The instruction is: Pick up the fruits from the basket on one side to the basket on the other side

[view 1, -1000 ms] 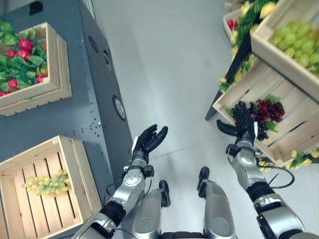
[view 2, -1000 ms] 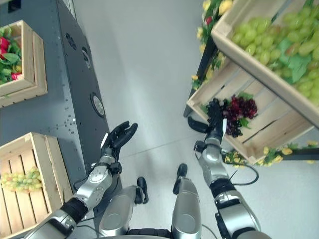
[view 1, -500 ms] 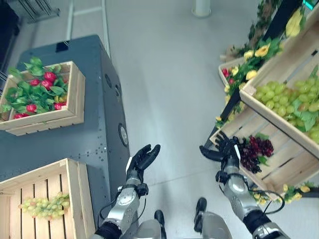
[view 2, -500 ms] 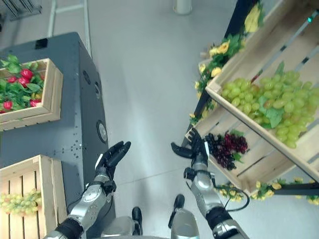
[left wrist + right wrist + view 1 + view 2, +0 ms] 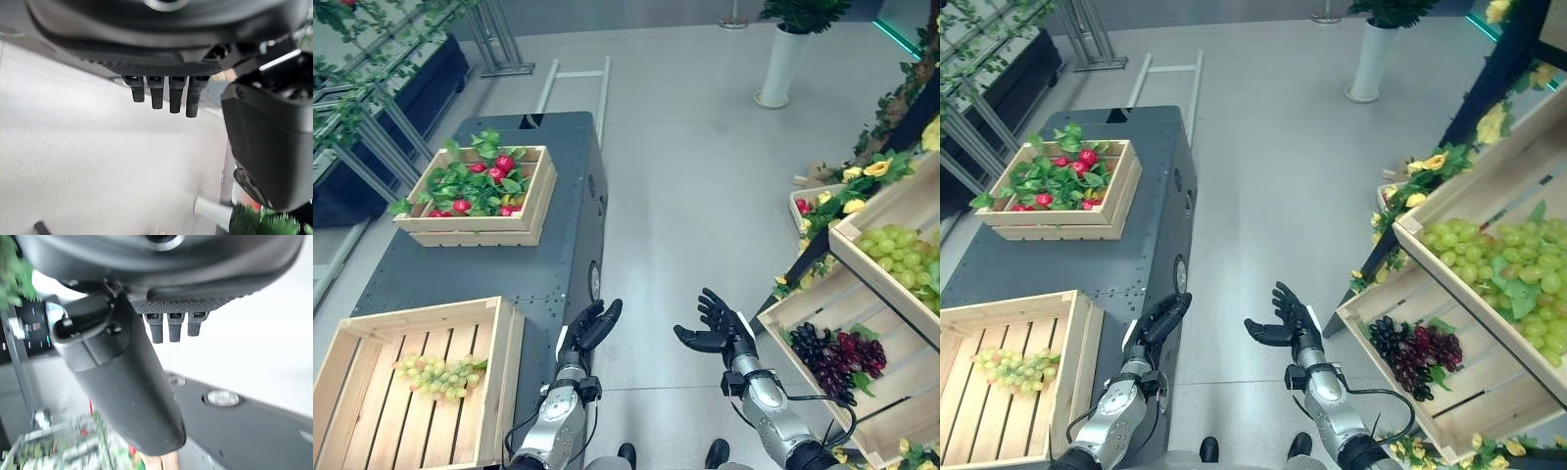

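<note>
A bunch of dark purple grapes [image 5: 837, 358] lies in the low wooden crate [image 5: 803, 315] on the right. Green grapes [image 5: 901, 262] fill the crate [image 5: 871, 211] above it. On the left, a wooden crate [image 5: 372, 387] on the grey cart holds one bunch of green grapes [image 5: 438, 372]. My right hand [image 5: 717, 328] floats open over the floor, left of the purple grapes and holding nothing. My left hand [image 5: 591, 326] is open too, raised beside the cart's edge and empty; its straight fingers [image 5: 168, 95] show in the left wrist view.
A crate of red fruit and leaves [image 5: 480, 184] sits at the cart's [image 5: 538, 264] far end. Yellow flowers [image 5: 857, 176] trim the right-hand shelf. A white planter [image 5: 781, 64] and a metal rack [image 5: 499, 39] stand far back. Open grey floor lies between cart and shelf.
The camera has tilted up, showing more of the room. My right hand has drawn back left from the purple grapes to open air, empty. The left hand has risen and shifted, still open.
</note>
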Controlling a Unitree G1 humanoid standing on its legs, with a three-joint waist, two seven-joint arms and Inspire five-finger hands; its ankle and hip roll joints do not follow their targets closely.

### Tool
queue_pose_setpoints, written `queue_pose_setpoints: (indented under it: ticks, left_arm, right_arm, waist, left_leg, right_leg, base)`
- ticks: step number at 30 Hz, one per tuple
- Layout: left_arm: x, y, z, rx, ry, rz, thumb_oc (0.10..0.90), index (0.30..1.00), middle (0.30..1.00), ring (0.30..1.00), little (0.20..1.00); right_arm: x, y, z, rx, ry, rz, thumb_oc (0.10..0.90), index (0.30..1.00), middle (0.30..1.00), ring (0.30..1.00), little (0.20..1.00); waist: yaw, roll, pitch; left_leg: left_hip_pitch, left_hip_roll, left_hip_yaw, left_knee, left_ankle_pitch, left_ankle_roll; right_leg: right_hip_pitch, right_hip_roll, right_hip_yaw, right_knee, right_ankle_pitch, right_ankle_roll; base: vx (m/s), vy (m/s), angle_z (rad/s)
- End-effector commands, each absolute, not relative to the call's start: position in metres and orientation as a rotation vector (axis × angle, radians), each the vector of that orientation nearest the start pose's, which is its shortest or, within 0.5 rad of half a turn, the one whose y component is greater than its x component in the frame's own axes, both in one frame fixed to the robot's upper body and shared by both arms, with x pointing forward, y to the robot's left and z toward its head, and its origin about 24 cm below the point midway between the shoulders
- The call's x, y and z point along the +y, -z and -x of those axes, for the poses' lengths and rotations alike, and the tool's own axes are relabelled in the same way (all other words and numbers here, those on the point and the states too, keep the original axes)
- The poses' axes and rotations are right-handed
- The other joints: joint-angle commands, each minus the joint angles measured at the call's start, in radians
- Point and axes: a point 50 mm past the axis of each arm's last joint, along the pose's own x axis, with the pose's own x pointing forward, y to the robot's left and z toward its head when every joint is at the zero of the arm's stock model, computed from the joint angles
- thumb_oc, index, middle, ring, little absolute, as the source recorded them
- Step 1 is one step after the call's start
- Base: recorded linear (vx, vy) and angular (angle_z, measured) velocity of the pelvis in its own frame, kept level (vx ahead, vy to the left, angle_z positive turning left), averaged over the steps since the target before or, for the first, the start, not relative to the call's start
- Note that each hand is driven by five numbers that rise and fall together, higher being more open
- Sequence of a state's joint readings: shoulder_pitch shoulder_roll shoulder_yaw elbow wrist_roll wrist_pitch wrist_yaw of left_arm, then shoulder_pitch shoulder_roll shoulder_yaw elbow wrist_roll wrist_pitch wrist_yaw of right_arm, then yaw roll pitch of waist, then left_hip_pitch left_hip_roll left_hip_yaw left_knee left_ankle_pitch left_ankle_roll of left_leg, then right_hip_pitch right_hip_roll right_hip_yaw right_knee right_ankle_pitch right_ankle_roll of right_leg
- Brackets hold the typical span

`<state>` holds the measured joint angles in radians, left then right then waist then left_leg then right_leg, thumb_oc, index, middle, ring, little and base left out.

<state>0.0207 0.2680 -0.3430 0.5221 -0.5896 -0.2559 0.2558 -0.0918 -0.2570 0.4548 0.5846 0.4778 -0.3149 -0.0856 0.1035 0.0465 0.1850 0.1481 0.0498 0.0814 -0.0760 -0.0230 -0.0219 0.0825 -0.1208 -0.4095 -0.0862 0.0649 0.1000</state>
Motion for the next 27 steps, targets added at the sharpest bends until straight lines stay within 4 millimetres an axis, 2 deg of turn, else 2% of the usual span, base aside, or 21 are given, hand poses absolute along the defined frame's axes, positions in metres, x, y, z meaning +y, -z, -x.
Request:
queue_pose_setpoints:
  ticks: [1,6,9,10,11,13,14,16,17,18,19,20,21,22,24,27]
  left_arm:
    - [0.181,0.028,-0.238,0.158,-0.147,0.162,0.800,0.900,0.900,0.900,0.900]
    - [0.179,0.025,-0.239,0.156,-0.114,0.141,0.800,0.900,0.900,0.900,0.900]
    - [0.179,0.024,-0.241,0.158,-0.070,0.138,0.800,0.900,0.900,0.900,0.900]
    - [0.179,0.025,-0.238,0.166,-0.040,0.120,0.800,0.900,0.900,0.900,0.900]
    - [0.179,0.026,-0.237,0.172,-0.034,0.113,0.800,0.900,0.900,0.900,0.900]
    - [0.181,0.030,-0.232,0.199,-0.012,0.091,0.800,0.900,0.900,0.900,0.900]
    - [0.182,0.033,-0.230,0.211,-0.003,0.075,0.800,0.900,0.900,0.900,0.900]
    - [0.184,0.034,-0.231,0.221,0.019,0.067,0.800,0.900,0.900,0.900,0.900]
    - [0.185,0.033,-0.232,0.220,0.026,0.066,0.800,0.900,0.900,0.900,0.900]
    - [0.183,0.031,-0.238,0.209,0.036,0.056,0.800,0.900,0.900,0.900,0.900]
    - [0.180,0.028,-0.243,0.197,0.057,0.052,0.800,0.900,0.900,0.900,0.900]
    - [0.172,0.023,-0.253,0.173,0.095,0.043,0.800,0.900,0.900,0.900,0.900]
    - [0.167,0.021,-0.259,0.164,0.115,0.032,0.800,0.900,0.900,0.900,0.900]
    - [0.167,0.022,-0.260,0.168,0.107,0.036,0.800,0.900,0.900,0.900,0.900]
    - [0.165,0.024,-0.257,0.181,0.098,0.083,0.800,0.900,0.900,0.900,0.900]
    - [0.161,0.024,-0.254,0.181,0.131,0.090,0.800,0.900,0.900,0.900,0.900]
  right_arm:
    - [-0.119,0.020,-0.252,0.112,-0.253,-0.108,0.800,0.900,0.900,0.900,0.900]
    - [-0.113,0.013,-0.258,0.094,-0.275,-0.097,0.800,0.900,0.900,0.900,0.900]
    - [-0.115,0.011,-0.264,0.088,-0.251,-0.075,0.800,0.900,0.900,0.900,0.900]
    - [-0.121,0.013,-0.262,0.088,-0.227,-0.070,0.800,0.900,0.900,0.900,0.900]
    - [-0.123,0.014,-0.261,0.090,-0.221,-0.070,0.800,0.900,0.900,0.900,0.900]
    - [-0.130,0.017,-0.257,0.102,-0.191,-0.079,0.800,0.900,0.900,0.900,0.900]
    - [-0.133,0.019,-0.254,0.108,-0.178,-0.089,0.800,0.900,0.900,0.900,0.900]
    - [-0.136,0.021,-0.248,0.115,-0.171,-0.105,0.800,0.900,0.900,0.900,0.900]
    - [-0.136,0.021,-0.247,0.117,-0.172,-0.106,0.800,0.900,0.900,0.900,0.900]
    - [-0.136,0.021,-0.250,0.118,-0.175,-0.102,0.800,0.900,0.900,0.900,0.900]
    - [-0.139,0.020,-0.253,0.114,-0.159,-0.101,0.800,0.900,0.900,0.900,0.900]
    - [-0.144,0.019,-0.259,0.104,-0.128,-0.100,0.800,0.900,0.900,0.900,0.900]
    - [-0.148,0.020,-0.264,0.108,-0.101,-0.099,0.800,0.900,0.900,0.900,0.900]
    - [-0.148,0.021,-0.265,0.115,-0.100,-0.100,0.800,0.900,0.900,0.900,0.900]
    - [-0.145,0.019,-0.267,0.121,-0.110,-0.131,0.800,0.900,0.900,0.900,0.900]
    - [-0.149,0.019,-0.262,0.121,-0.113,-0.135,0.800,0.900,0.900,0.900,0.900]
  waist:
    - [0.021,-0.029,-0.022]
    - [0.049,-0.034,-0.014]
    - [0.068,-0.030,0.001]
    - [0.065,-0.020,0.019]
    - [0.065,-0.019,0.023]
    - [0.045,-0.011,0.044]
    - [0.029,-0.011,0.051]
    - [-0.009,-0.017,0.056]
    - [-0.018,-0.020,0.057]
    - [-0.039,-0.023,0.062]
    - [-0.055,-0.023,0.063]
    - [-0.082,-0.027,0.059]
    - [-0.091,-0.030,0.049]
    - [-0.090,-0.031,0.046]
    - [-0.081,-0.037,0.038]
    - [-0.078,-0.047,0.026]
  left_leg:
    - [-0.057,-0.063,0.036,-0.004,-0.010,0.032]
    - [-0.063,-0.080,0.024,0.031,-0.031,0.054]
    - [-0.083,-0.118,-0.015,0.068,-0.046,0.097]
    - [-0.088,-0.141,-0.058,0.082,-0.048,0.117]
    - [-0.089,-0.149,-0.067,0.084,-0.048,0.122]
    - [-0.081,-0.157,-0.106,0.087,-0.048,0.127]
    - [-0.074,-0.159,-0.128,0.084,-0.047,0.124]
    - [-0.078,-0.163,-0.174,0.096,-0.045,0.119]
    - [-0.077,-0.165,-0.188,0.101,-0.052,0.116]
    - [-0.074,-0.174,-0.221,0.104,-0.067,0.111]
    - [-0.075,-0.182,-0.248,0.098,-0.069,0.110]
    - [-0.080,-0.205,-0.306,0.094,-0.074,0.113]
    - [-0.094,-0.217,-0.353,0.107,-0.077,0.114]
    - [-0.096,-0.215,-0.356,0.115,-0.078,0.112]
    - [-0.090,-0.185,-0.325,0.137,-0.082,0.098]
    - [-0.075,-0.163,-0.307,0.145,-0.089,0.084]
  right_leg:
    - [0.039,-0.045,0.024,0.022,-0.052,0.002]
    - [0.033,-0.076,0.002,0.084,-0.066,0.007]
    - [-0.020,-0.144,0.016,0.332,-0.060,0.008]
    - [-0.106,-0.174,0.071,0.520,-0.012,0.007]
    - [-0.132,-0.180,0.087,0.559,-0.003,0.009]
    - [-0.207,-0.150,0.165,0.651,0.016,-0.001]
    - [-0.231,-0.114,0.202,0.636,0.019,-0.004]
    - [-0.270,-0.036,0.269,0.516,0.034,-0.015]
    - [-0.272,-0.022,0.293,0.441,0.047,-0.011]
    - [-0.281,0.012,0.357,0.289,0.068,-0.003]
    - [-0.291,0.045,0.415,0.220,0.068,0.002]
    - [-0.284,0.101,0.525,0.139,0.075,0.001]
    - [-0.261,0.128,0.566,0.166,0.038,-0.012]
    - [-0.254,0.125,0.558,0.173,0.028,-0.013]
    - [-0.208,0.098,0.492,0.176,0.001,-0.016]
    - [-0.149,0.089,0.465,0.133,-0.011,-0.033]
  base:
    - [0.02,0.101,0.20]
    - [0.02,0.129,0.15]
    - [0.06,0.231,0.28]
    - [0.07,0.184,0.46]
    - [0.08,0.157,0.55]
    - [0.08,0.011,0.73]
    - [0.08,-0.072,0.77]
    - [0.15,-0.177,0.66]
    - [0.25,-0.298,0.92]
    - [0.19,-0.274,1.05]
    - [0.21,-0.364,1.32]
    - [0.19,-0.388,1.58]
    - [0.19,-0.365,1.72]
    - [0.21,-0.305,2.10]
    - [0.26,-0.302,1.92]
    - [0.23,-0.272,0.64]
